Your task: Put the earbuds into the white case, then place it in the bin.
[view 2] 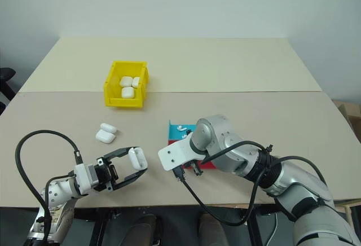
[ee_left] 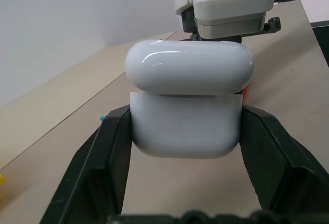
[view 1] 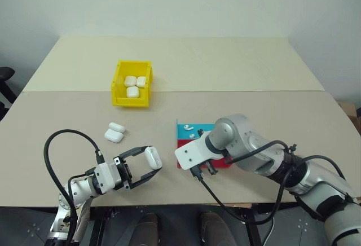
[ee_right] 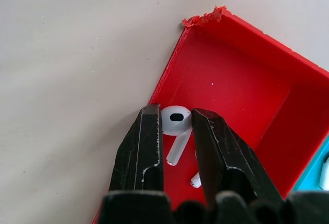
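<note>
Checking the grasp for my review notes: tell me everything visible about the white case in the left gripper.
The white case is a glossy, rounded pebble of smooth plastic. Its hinged lid stands ajar, a thin seam showing above the body. The left gripper clamps the body between its two black fingers, holding it above the table, left of the tray.

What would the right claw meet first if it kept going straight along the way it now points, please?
Most likely the earbud lying between the right claw fingers, in the red tray, then the tray floor just beneath it. Depth is hard to judge, and it may already touch the earbud.
</note>
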You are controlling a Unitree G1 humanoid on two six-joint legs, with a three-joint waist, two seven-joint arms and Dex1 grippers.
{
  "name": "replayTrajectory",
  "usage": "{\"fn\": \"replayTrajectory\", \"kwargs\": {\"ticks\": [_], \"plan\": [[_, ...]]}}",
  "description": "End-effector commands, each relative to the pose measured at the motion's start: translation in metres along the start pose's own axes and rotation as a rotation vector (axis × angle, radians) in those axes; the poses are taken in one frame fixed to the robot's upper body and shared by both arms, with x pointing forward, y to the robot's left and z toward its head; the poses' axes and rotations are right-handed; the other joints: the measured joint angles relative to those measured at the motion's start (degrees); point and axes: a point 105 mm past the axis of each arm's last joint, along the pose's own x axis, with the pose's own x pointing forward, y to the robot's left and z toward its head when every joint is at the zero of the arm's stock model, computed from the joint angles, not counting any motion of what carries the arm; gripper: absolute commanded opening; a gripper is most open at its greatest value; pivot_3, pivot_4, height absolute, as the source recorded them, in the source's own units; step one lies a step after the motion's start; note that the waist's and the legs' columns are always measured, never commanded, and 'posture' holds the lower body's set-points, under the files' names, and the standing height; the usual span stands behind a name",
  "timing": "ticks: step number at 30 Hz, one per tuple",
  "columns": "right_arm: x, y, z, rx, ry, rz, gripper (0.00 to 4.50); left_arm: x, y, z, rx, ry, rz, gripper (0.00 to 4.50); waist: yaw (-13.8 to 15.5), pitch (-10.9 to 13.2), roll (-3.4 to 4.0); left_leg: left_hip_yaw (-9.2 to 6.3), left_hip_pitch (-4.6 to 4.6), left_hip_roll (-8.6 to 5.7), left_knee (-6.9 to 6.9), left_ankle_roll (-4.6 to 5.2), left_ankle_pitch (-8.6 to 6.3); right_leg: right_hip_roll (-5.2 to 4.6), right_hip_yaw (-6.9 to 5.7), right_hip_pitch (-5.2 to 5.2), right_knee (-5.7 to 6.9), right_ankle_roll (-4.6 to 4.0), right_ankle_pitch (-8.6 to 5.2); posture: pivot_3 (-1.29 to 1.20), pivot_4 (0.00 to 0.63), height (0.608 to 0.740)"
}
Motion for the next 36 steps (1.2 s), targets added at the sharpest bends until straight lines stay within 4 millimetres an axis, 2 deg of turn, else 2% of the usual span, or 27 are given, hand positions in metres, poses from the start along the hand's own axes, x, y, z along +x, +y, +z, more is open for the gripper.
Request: {"fn": "replayTrajectory", "kwargs": {"ticks": [1,4,7,11,13,18,22,27,30,36], "plan": [[-0.007,-0.006,0.001,-0.014,-0.002,-0.049,0.85,0.001,0.003,0.009,0.042,-0.040,0.005,2.79,0.00,0.00,0.00,0.00,0.00,0.00,0.00,0.00,0.00,0.00,0.00,0.00,0.00,0.00,0.00,0.00,0.150,0.740],[-0.017,-0.008,0.005,0.000,-0.033,-0.082,0.85,0.003,0.005,0.013,0.041,-0.061,0.005,2.79,0.03,0.00,0.00,0.00,0.00,0.00,0.00,0.00,0.00,0.00,0.00,0.00,0.00,0.00,0.00,0.00,0.150,0.740],[-0.040,-0.011,0.008,0.042,-0.092,-0.149,0.85,0.009,0.008,0.025,0.024,-0.124,0.002,2.79,0.07,0.00,0.00,-0.02,-0.04,0.00,0.00,0.00,0.00,0.00,0.00,-0.02,0.00,0.00,0.00,0.00,0.150,0.740],[-0.088,-0.014,0.000,0.183,-0.201,-0.294,0.85,0.025,0.010,0.049,-0.033,-0.241,-0.035,2.79,0.57,0.00,-0.01,-0.06,-0.08,-0.02,0.00,0.00,0.00,-0.03,-0.02,0.00,-0.04,0.01,0.00,0.00,0.150,0.740],[-0.105,-0.015,-0.006,0.236,-0.233,-0.364,0.85,0.031,0.011,0.056,-0.053,-0.275,-0.058,2.79,0.57,0.00,-0.01,-0.10,-0.05,-0.04,0.01,0.00,0.00,-0.04,-0.05,0.07,-0.07,0.03,0.00,0.00,0.150,0.740],[-0.162,-0.023,-0.010,0.351,-0.507,-0.644,0.85,0.055,0.017,0.075,-0.172,-0.407,-0.119,2.79,0.06,-0.01,-0.02,-0.09,-0.03,-0.04,0.01,0.00,0.00,0.03,-0.02,0.08,-0.02,0.02,0.00,0.00,0.150,0.740],[-0.202,-0.019,0.012,0.306,-0.894,-0.793,0.85,0.060,0.022,0.092,-0.272,-0.464,-0.178,2.79,-0.40,-0.01,-0.02,-0.20,-0.04,0.02,0.00,0.00,0.00,0.16,0.03,0.09,0.00,0.02,0.00,0.00,0.150,0.740],[-0.217,-0.007,0.032,0.211,-1.246,-0.842,0.85,0.064,0.023,0.101,-0.303,-0.518,-0.239,2.79,-0.29,-0.02,-0.02,-0.25,-0.04,-0.02,-0.01,0.00,0.00,0.13,0.02,0.11,0.01,0.03,0.00,0.00,0.150,0.740],[-0.206,0.000,0.043,0.164,-1.389,-0.799,0.85,0.068,0.020,0.103,-0.305,-0.550,-0.269,2.79,-0.30,-0.02,-0.01,-0.25,-0.03,-0.02,-0.01,0.00,0.00,0.14,0.01,0.14,-0.01,0.04,0.00,0.00,0.150,0.740],[-0.189,-0.002,0.052,0.130,-1.528,-0.757,0.85,0.073,0.016,0.105,-0.300,-0.579,-0.292,2.79,-0.46,-0.02,0.00,-0.26,-0.01,-0.02,-0.01,0.01,0.01,0.16,0.01,0.15,0.00,0.04,0.00,0.00,0.150,0.740]]}}
